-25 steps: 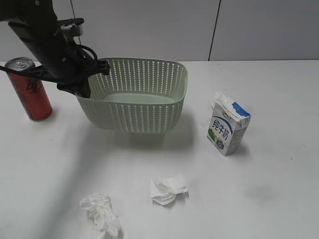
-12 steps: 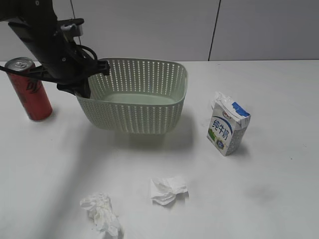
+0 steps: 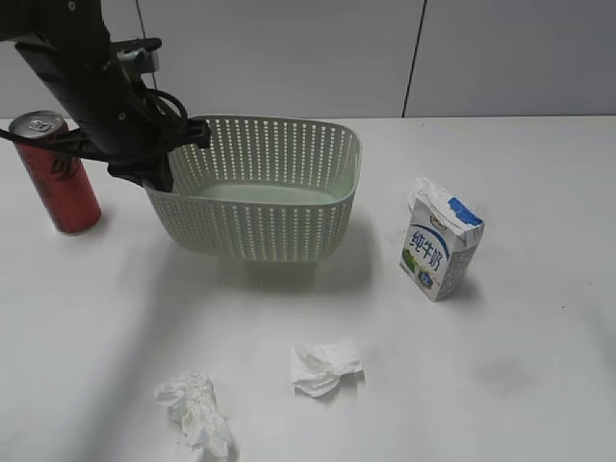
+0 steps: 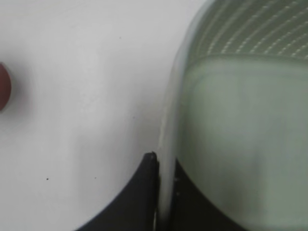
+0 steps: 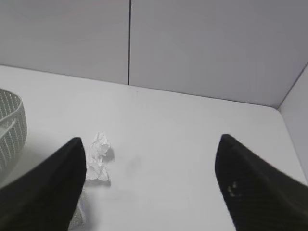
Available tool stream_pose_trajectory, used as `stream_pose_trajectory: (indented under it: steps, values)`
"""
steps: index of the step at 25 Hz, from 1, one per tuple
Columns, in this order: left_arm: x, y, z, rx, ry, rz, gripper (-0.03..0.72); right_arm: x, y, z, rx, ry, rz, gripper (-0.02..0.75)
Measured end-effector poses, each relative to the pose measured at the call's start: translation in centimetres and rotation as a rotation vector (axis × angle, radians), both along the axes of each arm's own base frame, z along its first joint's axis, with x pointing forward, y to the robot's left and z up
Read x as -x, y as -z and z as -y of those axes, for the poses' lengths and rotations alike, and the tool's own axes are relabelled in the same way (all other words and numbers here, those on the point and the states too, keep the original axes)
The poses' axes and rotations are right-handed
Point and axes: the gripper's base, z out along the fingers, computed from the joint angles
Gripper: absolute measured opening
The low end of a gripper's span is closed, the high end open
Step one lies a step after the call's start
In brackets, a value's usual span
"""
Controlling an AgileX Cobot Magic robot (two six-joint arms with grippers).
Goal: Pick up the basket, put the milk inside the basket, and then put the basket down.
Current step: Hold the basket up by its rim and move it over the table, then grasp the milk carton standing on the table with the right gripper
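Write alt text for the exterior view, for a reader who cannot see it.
The left claw grips the left wall of a pale green basket, whose underside stands clear of its shadow on a white table. A milk carton stands to its right, a red can to its left, and two crumpled tissues lie in front.

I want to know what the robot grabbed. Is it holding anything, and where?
Yes. The left gripper pinches the basket by its left rim. The right gripper is open, holding nothing.

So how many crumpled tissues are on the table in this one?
3. One tissue lies in front of the basket, near the middle of the table; another tissue sits at the front edge, further left. A third is partly hidden behind the milk carton.
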Motion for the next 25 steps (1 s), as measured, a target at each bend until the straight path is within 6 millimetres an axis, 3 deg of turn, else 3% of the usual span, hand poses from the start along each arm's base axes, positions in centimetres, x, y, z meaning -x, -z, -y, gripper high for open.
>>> stream_pose_trajectory:
  steps: [5,11,17,22,24,25]
  values:
    - [0.1,0.0,0.0,-0.002,0.000,-0.006,0.004,-5.6,1.4,-2.8,0.032,-0.090,-0.132,0.635]
    - [0.1,0.0,0.0,-0.005,0.001,-0.013,0.004,-11.6,5.2,-7.0,0.075,-0.179,-0.293,0.619]
    - [0.2,0.1,-0.1,-0.007,0.001,-0.022,0.004,-16.0,10.9,-10.5,0.119,-0.231,-0.442,0.603]
    - [0.2,0.1,-0.1,-0.007,0.001,-0.025,0.004,-19.0,15.1,-12.0,0.098,-0.217,-0.530,0.592]
    - [0.2,0.1,-0.1,-0.007,0.001,-0.027,0.004,-19.9,16.4,-12.4,0.075,-0.203,-0.555,0.541]
    - [0.3,0.1,-0.1,-0.008,0.001,-0.029,0.004,-20.3,17.0,-12.6,0.064,-0.197,-0.567,0.470]
